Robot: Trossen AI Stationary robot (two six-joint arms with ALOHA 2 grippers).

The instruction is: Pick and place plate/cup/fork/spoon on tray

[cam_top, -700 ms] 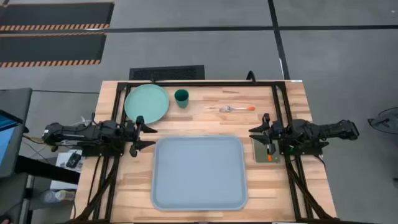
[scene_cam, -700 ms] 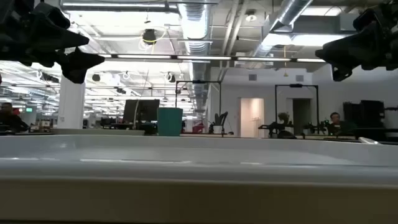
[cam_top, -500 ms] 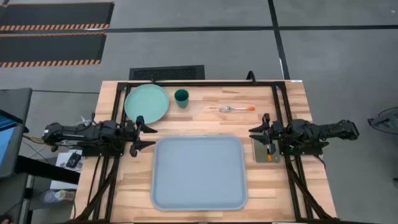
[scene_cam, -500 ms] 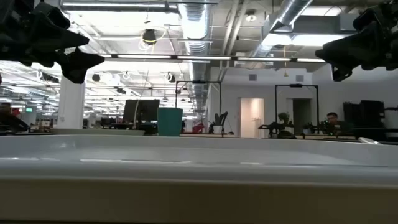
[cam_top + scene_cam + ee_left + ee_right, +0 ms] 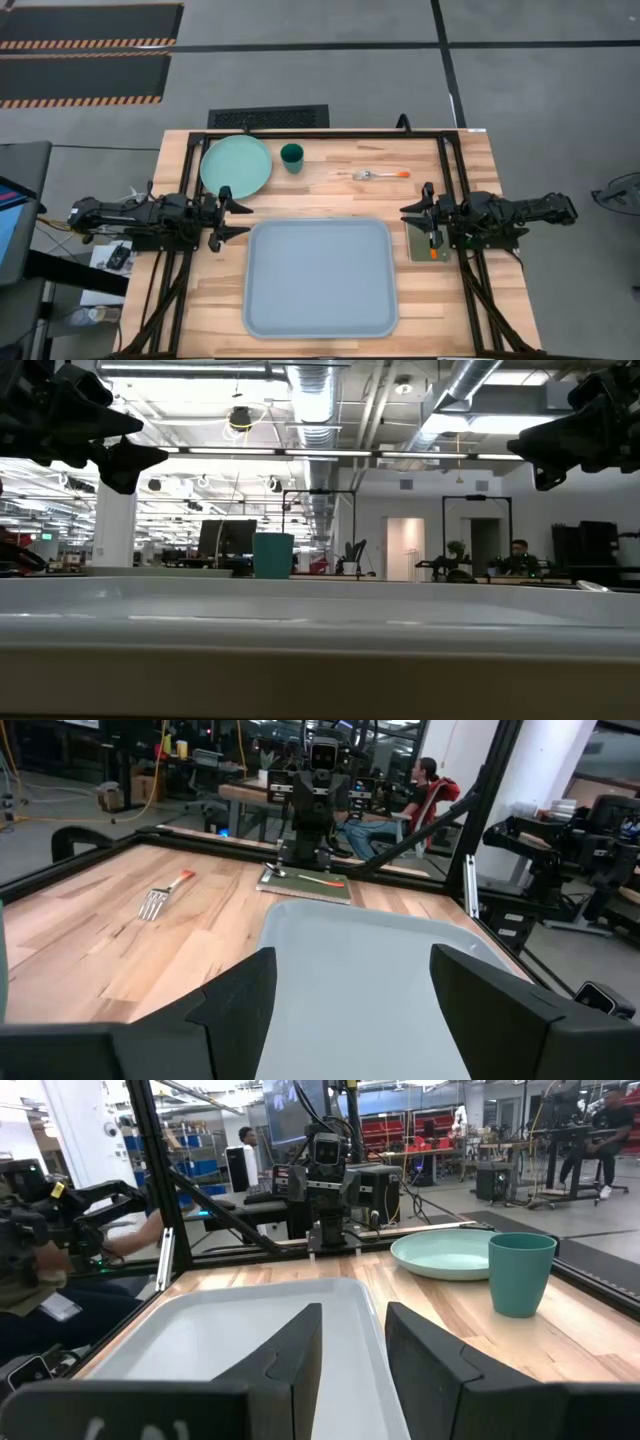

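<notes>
The pale blue-grey tray [image 5: 320,277] lies at the table's middle front. Behind it, the mint-green plate [image 5: 236,165] rests flat at the far left, with the dark teal cup [image 5: 292,157] upright just to its right. The orange-handled fork [image 5: 370,175] lies on the wood farther right. The spoon [image 5: 433,245] lies on a small grey-green pad [image 5: 424,243] by the tray's right edge. My left gripper [image 5: 243,220] hovers open, level, at the tray's far left corner. My right gripper [image 5: 408,216] hovers open, with a narrower gap, over the pad's far end. Both hold nothing.
Black frame rails [image 5: 455,170] run along the table's far, left and right sides. Bare wood lies between the fork and the tray. In the left wrist view the fork [image 5: 155,902] and the spoon [image 5: 318,878] show beyond the tray [image 5: 370,970].
</notes>
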